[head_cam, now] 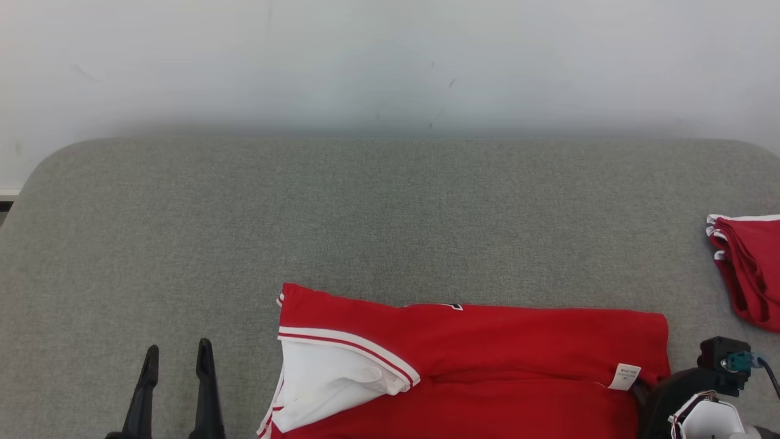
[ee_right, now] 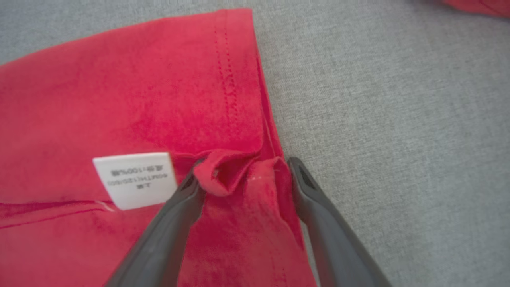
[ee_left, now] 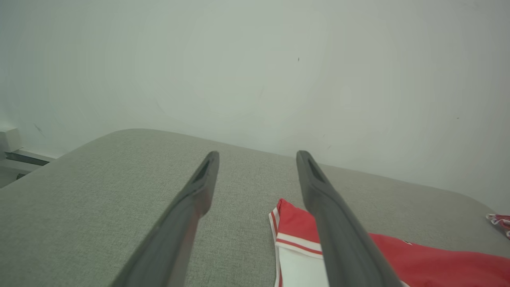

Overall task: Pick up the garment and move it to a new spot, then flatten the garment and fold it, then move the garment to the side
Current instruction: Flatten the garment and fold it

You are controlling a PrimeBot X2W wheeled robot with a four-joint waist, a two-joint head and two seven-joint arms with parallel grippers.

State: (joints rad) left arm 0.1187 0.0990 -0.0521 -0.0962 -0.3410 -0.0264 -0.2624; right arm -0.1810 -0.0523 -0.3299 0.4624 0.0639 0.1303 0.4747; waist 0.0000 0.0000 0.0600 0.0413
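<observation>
We see the right gripper (ee_right: 246,162) astride the shirt (ee_right: 139,99) hem.
Its fingers are spread wide, nothing clenched; our left gripper (ee_left: 258,154) hangs spread too, over the grey surface (ee_left: 79,191).

A: Garment (head_cam: 487,360) is bright red, and there's the flap (head_cam: 341,378), plain white on its inside.
B: Check the trim (head_cam: 350,341): white band, thin red stripe running through it.
A: Label (ee_right: 135,179), white with small dark print.
B: Surface (head_cam: 365,213) is a speckled grey weave, wall (head_cam: 390,61) pale off-white.
A: The pile (head_cam: 752,274), same red, white edging.
B: Fingers (ee_left: 187,215) dark grey, and a teal plug (head_cam: 738,361).
</observation>
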